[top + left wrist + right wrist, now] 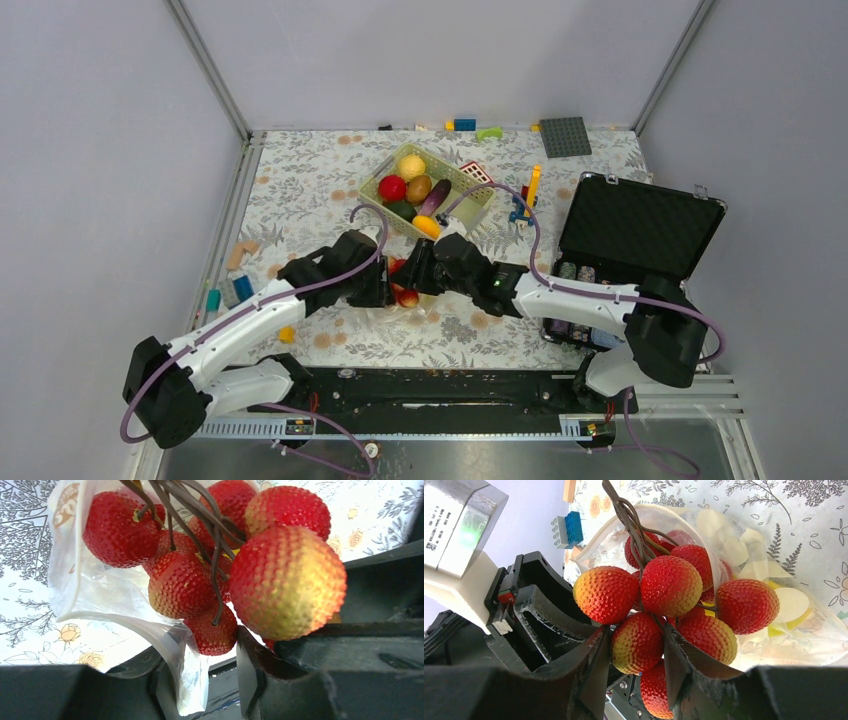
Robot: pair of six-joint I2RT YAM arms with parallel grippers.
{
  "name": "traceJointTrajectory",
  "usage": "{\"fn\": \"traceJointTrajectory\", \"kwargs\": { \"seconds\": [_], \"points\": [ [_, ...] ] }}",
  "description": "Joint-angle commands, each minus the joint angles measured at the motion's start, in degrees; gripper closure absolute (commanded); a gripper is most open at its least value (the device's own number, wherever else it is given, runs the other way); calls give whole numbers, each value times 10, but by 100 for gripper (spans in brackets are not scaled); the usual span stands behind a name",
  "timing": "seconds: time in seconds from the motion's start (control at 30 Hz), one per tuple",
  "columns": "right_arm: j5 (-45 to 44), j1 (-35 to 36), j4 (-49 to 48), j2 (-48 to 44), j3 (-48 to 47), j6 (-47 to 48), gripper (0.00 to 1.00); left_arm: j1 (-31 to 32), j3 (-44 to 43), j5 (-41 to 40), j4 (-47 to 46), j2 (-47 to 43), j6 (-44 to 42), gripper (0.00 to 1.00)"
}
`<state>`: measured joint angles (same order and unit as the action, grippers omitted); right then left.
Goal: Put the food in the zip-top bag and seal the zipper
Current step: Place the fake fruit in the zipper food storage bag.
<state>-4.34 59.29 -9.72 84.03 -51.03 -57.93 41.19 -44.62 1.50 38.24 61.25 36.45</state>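
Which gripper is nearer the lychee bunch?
Neither; both are at it. The right gripper has its jaws clamped on the lychee bunch; the left gripper also holds it, at the zip-top bag mouth edge.

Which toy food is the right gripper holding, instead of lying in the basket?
The bunch of red lychees, pinched by the right gripper; the lemon, tomato and eggplant lie in the green basket.
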Motion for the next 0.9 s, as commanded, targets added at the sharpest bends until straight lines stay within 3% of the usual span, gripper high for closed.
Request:
{"fn": "traceJointTrajectory", "kwargs": {
  "seconds": [0.0, 0.33, 0.5, 0.63, 0.73, 0.87],
  "points": [
    [77, 11, -57, 1, -2, -10, 100, 0, -30, -38, -43, 5, 5, 73],
    [-15, 11, -17, -113, 24, 190, 38, 0, -18, -51, -36, -28, -5, 100],
    [-83, 8, 37, -163, 35, 246, 10, 0, -12, -40, -56, -37, -15, 100],
    [-111, -32, 92, -179, 44, 238, 4, 0, -5, -36, -69, -48, -26, 100],
    [-46, -102, 124, -173, 51, 201, 8, 0, 6, -35, -77, -61, -34, 100],
    [-69, -126, 169, -117, 5, 230, 10, 0, 33, 16, -120, -75, -49, 100]
  ]
}}
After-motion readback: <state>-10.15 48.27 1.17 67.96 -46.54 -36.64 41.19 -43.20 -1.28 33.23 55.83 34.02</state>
